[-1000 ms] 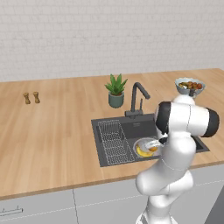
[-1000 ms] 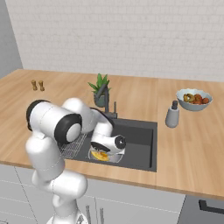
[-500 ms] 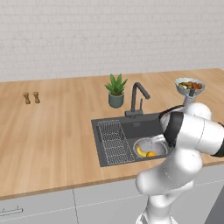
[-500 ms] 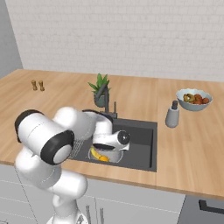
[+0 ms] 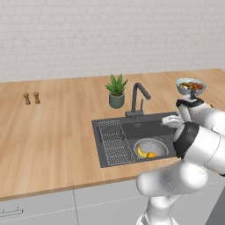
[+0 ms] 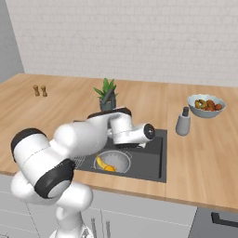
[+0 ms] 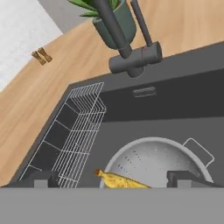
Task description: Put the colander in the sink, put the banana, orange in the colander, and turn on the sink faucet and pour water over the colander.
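The silver colander stands in the dark sink, right of the wire rack. Inside it lie the banana and the orange. My gripper hovers open and empty above the colander, apart from it. The sink faucet rises at the sink's back edge, ahead of the hand. Water is out of view.
A potted plant stands just behind the faucet. A white bowl of fruit and a grey bottle sit on the counter to the right. Two small shakers stand far left.
The gripper has opened wide and lifted out of the colander, leaving the orange beside the banana. The arm has swung up over the sink.
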